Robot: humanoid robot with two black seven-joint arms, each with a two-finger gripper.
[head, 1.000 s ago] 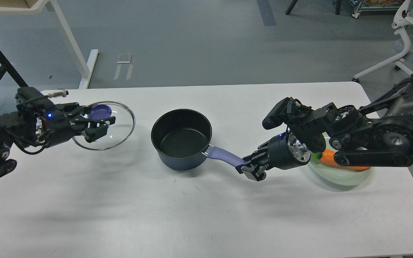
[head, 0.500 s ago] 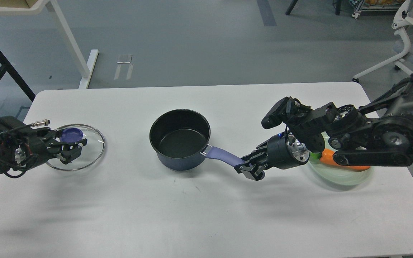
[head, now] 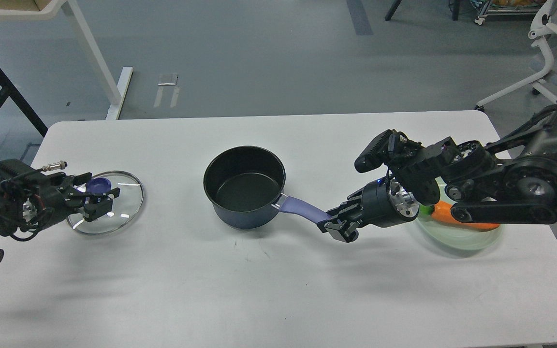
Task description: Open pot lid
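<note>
The dark pot (head: 244, 186) stands open at the table's middle, its blue handle (head: 300, 208) pointing right. The glass lid (head: 119, 208) with its blue knob (head: 98, 184) lies low on the white table (head: 278, 290) at the left, well apart from the pot. My left gripper (head: 97, 193) comes in from the left with its fingers closed around the knob. My right gripper (head: 340, 227) is shut on the far end of the pot's handle.
A pale green plate (head: 467, 239) with an orange carrot (head: 445, 211) sits at the right, partly under my right arm. A white chair (head: 549, 58) stands off the table's far right, and a white desk leg (head: 99, 67) at far left.
My left gripper carried the lid from above the table down and to the left, onto the table, then shifted slightly right. My right gripper stayed on the handle; the pot barely moved.
</note>
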